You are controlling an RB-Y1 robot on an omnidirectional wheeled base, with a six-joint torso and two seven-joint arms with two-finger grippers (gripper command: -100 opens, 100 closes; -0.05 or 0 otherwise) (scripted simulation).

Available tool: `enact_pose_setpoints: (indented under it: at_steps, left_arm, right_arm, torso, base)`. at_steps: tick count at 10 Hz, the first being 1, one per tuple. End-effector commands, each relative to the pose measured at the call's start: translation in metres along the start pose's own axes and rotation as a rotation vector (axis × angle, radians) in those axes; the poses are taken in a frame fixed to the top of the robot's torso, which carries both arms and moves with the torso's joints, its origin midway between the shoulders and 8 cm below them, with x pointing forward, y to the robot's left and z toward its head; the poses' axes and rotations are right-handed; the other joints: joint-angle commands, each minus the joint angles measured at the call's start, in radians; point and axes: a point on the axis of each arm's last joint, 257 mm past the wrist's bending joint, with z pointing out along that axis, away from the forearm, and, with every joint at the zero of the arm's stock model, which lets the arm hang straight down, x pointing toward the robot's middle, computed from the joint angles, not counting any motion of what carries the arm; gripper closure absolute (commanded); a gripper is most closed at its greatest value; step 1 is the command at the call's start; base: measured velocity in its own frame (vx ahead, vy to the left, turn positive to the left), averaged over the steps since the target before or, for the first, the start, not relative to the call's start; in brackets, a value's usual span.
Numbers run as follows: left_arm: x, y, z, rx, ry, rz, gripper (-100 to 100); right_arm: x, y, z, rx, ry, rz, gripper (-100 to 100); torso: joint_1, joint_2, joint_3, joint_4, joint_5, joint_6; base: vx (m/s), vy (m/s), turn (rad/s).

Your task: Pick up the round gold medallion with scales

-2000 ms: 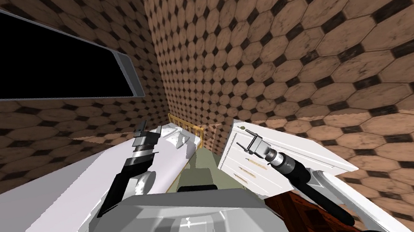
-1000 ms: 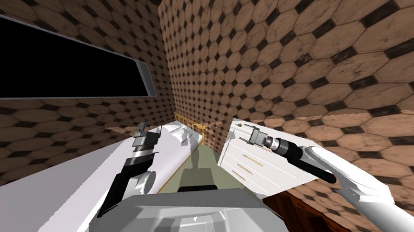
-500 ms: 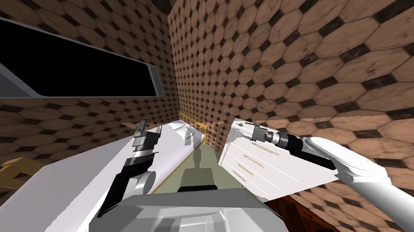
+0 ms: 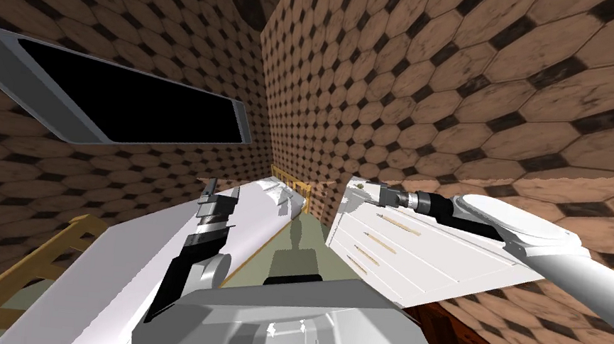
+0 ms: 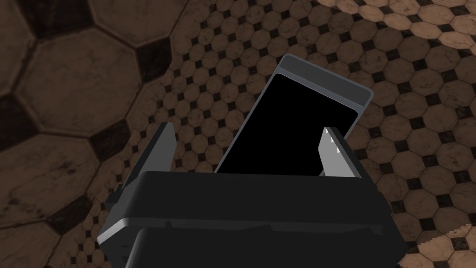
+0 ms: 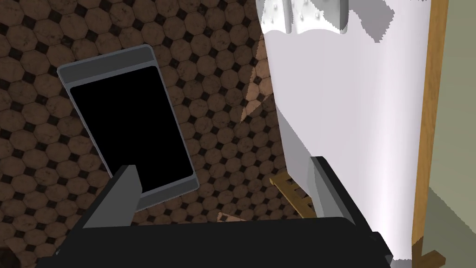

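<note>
Since the earlier frames your whole body has moved and turned, your right arm reaching further out. Your left tool (image 4: 210, 186) hangs above the long white bed (image 4: 147, 256), blades spread and empty. On the white chest of drawers with gold handles (image 4: 417, 263), the small round gold medallion (image 4: 361, 185) lies at the top's far corner. Your right tool (image 4: 370, 190) hovers just beside it, blades wide apart, gripping nothing. You're on the approach, I judge; next, tip the tool down over the medallion, then close

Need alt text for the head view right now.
The right gripper reaches over the top corner of the white dresser, next to a tiny object too small to identify. The left gripper is raised above the white bed; a grey-framed black window is on the tiled wall.
</note>
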Motion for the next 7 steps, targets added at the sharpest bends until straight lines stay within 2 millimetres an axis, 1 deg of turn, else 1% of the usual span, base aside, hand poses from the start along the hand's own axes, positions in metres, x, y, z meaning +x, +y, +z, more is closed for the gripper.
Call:
enact_pose_setpoints:
  at_steps: [1,2,3,4,5,6,7]
  left_arm:
    - [0.000,0.000,0.000,0.000,0.000,0.000,0]
    - [0.000,0.000,0.000,0.000,0.000,0.000,0]
    - [0.000,0.000,0.000,0.000,0.000,0.000,0]
    - [0.000,0.000,0.000,0.000,0.000,0.000,0]
    - [0.000,0.000,0.000,0.000,0.000,0.000,0]
    - [0.000,0.000,0.000,0.000,0.000,0.000,0]
    - [0.000,0.000,0.000,0.000,0.000,0.000,0]
  right_arm:
    - [0.014,0.000,-0.006,-0.053,0.022,-0.052,-100]
    - [0.019,0.001,-0.009,-0.053,0.034,-0.045,-100]
    - [0.028,0.002,-0.014,-0.102,0.048,-0.090,-100]
    - [0.034,0.004,-0.018,-0.102,0.061,-0.080,-100]
    - [0.043,0.006,-0.024,-0.153,0.075,-0.120,-100]
    - [0.049,0.007,-0.028,-0.152,0.088,-0.111,-100]
    - [0.057,0.010,-0.035,-0.204,0.099,-0.146,-100]
  torso:
    - [0.000,0.000,0.000,0.000,0.000,0.000]
    - [0.000,0.000,0.000,0.000,0.000,-0.001]
    - [0.000,0.000,0.000,0.000,0.000,0.000]
    - [0.000,-0.001,-0.001,0.000,0.000,-0.001]
    - [0.000,-0.001,-0.001,0.000,0.000,0.000]
    - [0.000,-0.001,-0.001,0.000,0.000,-0.001]
    - [0.000,-0.002,-0.001,0.000,0.000,0.001]
  base:
    - [-0.045,-0.042,0.207]
    - [-0.036,-0.039,0.108]
    - [-0.030,-0.042,0.205]
    - [-0.027,-0.036,0.117]
    - [-0.031,-0.027,0.232]
    - [-0.025,-0.029,0.113]
    - [-0.023,-0.035,0.178]
